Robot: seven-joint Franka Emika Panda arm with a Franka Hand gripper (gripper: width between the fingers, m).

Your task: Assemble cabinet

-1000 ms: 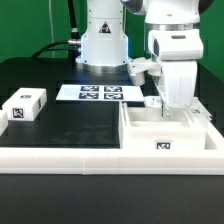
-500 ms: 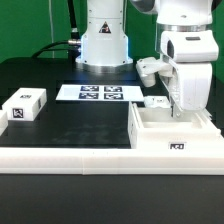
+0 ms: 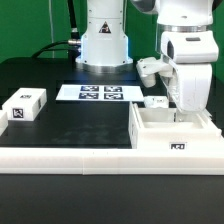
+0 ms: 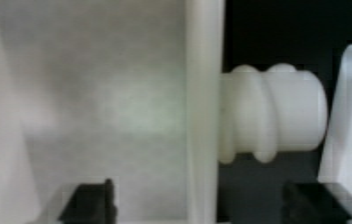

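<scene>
Holds the gripper (image 3: pixel 180 112) spread, one finger (image 4: pixel 93 200) on each side of a thin upright wall of the cabinet (image 3: pixel 155 140) — pinching nothing. Can find the cabinet at the desk corner nearest the camera, on the exterior view's right. Might go wrong at closing: if not centred, could push the wall and slide the whole box, or catch the ribbed knob (image 4: pixel 271 110) just beside the wall. Shows knob and finger gaps only in the wrist view — only in the exterior view the marker board (image 3: pixel 100 93) and a small block (image 3: pixel 25 104) near the opposite edge.
</scene>
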